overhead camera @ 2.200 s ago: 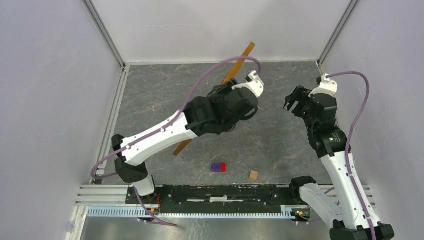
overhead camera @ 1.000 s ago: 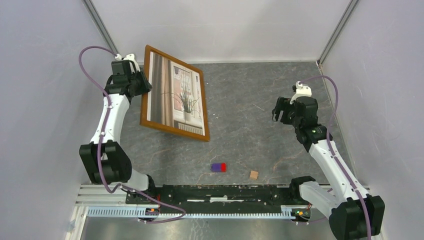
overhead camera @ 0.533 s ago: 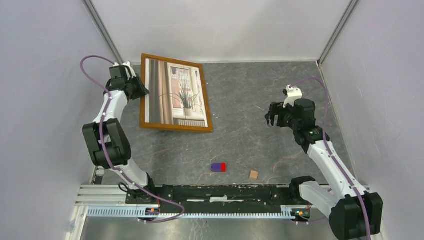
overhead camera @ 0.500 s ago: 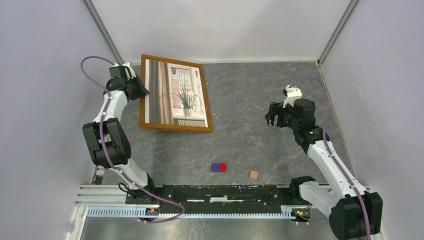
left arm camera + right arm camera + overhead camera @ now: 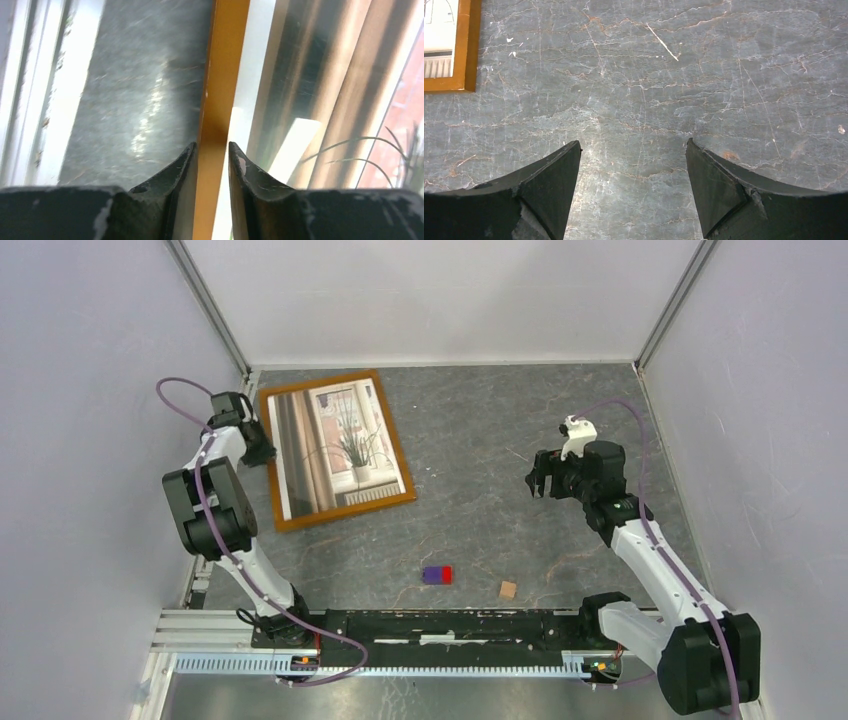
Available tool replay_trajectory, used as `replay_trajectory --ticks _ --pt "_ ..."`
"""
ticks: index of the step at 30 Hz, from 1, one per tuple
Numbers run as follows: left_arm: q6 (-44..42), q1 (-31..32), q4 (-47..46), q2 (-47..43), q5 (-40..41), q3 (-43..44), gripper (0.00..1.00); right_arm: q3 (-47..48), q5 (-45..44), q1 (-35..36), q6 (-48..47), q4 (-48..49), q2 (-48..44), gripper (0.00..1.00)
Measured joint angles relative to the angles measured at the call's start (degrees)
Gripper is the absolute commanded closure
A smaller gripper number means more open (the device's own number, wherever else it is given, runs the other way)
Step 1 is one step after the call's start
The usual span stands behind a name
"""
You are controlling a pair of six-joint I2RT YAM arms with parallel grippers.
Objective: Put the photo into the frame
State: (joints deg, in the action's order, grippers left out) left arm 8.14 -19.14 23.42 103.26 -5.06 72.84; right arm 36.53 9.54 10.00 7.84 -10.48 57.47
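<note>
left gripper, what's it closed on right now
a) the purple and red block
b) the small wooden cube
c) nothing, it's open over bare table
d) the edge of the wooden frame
d: in the left wrist view the left gripper pinches the orange-brown rail of the frame, with one finger on each side of it. The right gripper is the one that hangs open over the table.

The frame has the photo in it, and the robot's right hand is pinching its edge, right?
No, it is the left hand that is pinching the edge of the frame, as the left wrist view shows. The right hand is open and holds nothing. The photo is in the frame.
</note>
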Motion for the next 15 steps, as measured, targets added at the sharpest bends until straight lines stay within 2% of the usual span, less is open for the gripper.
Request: replay_trajectory --ticks 3,6,10,15 --pt "-1.55 -0.72 2.03 2.78 6.34 -0.92 0.93 -0.26 0.59 0.00 0.00 0.50 0.44 0.18" --pt "-2.21 -1.11 2.36 2.69 9.18 -1.05 0.86 -0.44 0.87 0.00 0.00 0.57 0.46 0.18" --pt "-2.14 -1.29 2.64 0.96 10.01 -1.90 0.70 -0.44 0.87 0.00 -0.11 0.55 0.44 0.18" --pt "-1.11 1.38 2.64 -7.45 8.57 -4.59 0.57 -0.44 0.76 0.00 -0.50 0.09 0.04 0.14"
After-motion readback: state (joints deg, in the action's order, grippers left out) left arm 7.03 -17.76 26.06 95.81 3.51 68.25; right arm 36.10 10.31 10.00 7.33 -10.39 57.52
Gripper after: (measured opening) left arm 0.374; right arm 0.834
